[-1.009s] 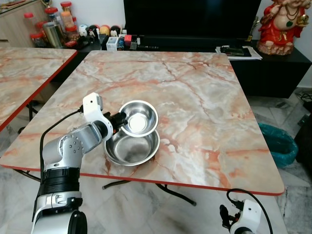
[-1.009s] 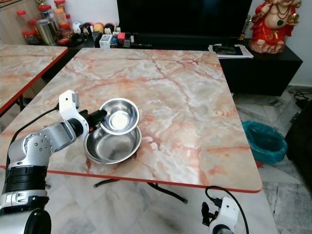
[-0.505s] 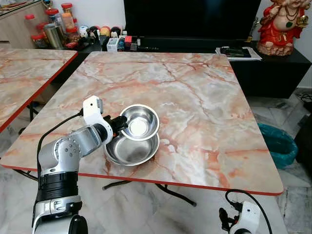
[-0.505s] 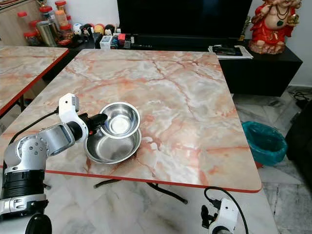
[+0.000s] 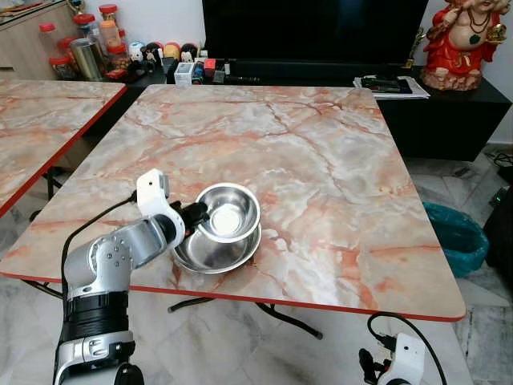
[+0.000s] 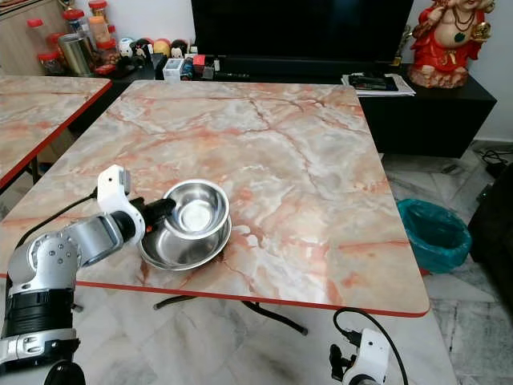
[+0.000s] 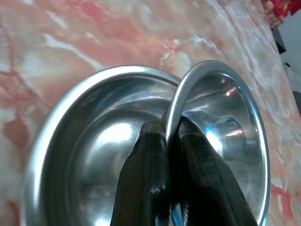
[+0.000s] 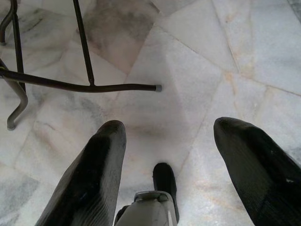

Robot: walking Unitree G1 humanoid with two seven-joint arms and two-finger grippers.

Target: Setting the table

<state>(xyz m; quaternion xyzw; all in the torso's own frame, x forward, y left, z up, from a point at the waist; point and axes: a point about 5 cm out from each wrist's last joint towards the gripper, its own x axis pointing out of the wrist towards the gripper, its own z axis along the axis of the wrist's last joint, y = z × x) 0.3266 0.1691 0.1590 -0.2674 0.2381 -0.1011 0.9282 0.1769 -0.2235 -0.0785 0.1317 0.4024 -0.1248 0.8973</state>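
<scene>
Left gripper pinches small bowl rim above large bowl. Lower small bowl into large bowl. Right gripper, fingers spread, hangs idle.

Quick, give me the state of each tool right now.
Left tool: shut on the rim of the small steel bowl, over the large steel bowl.
Right tool: open, holding nothing, hanging over the floor.
</scene>
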